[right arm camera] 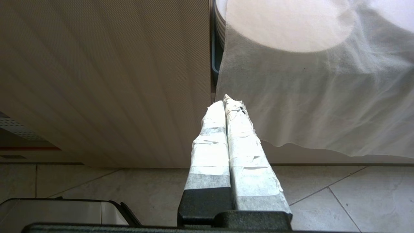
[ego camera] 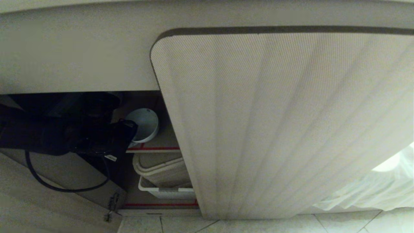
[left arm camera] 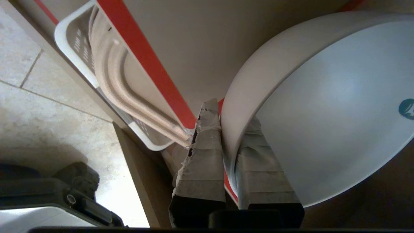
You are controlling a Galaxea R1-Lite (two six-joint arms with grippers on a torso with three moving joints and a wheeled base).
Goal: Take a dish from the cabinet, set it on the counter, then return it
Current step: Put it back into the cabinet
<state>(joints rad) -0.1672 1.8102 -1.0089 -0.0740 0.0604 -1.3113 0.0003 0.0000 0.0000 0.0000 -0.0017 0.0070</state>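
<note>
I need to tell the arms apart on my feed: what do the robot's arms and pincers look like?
The left arm is matte black and bulky, with a thin black cable looping beneath it and a small white label near the wrist. The left pincer and the right pincer each have two long tapered black fingers wrapped in frayed, grubby white tape.

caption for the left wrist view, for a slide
Left gripper shut on the white bowl, pinching its rim, at the cabinet's red-taped shelf.
</note>
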